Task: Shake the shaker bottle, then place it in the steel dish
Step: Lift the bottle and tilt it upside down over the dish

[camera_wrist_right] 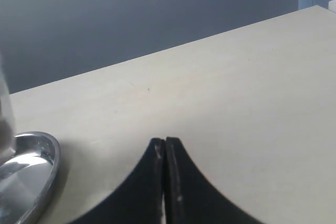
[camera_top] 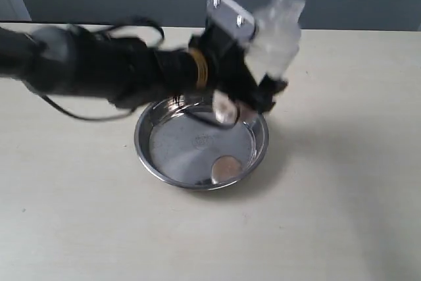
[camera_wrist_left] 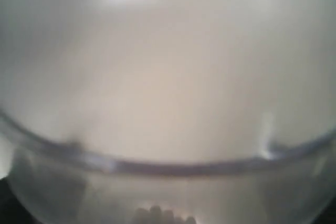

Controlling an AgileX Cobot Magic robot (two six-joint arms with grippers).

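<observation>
One bottle (camera_top: 279, 27), blurred, tilted, above dish (camera_top: 148, 143) rim, clamped in left tool (camera_top: 253, 54); right tool (camera_wrist_right: 165, 150), tips together, over table (camera_top: 342, 195) beside dish.

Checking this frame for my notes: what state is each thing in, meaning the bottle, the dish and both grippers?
shaker bottle: held in the air above the dish, cap on, blurred.
left gripper: shut on the shaker bottle.
right gripper: shut, holding nothing.
steel dish: right way up on the table, bottle not in it yet.
</observation>
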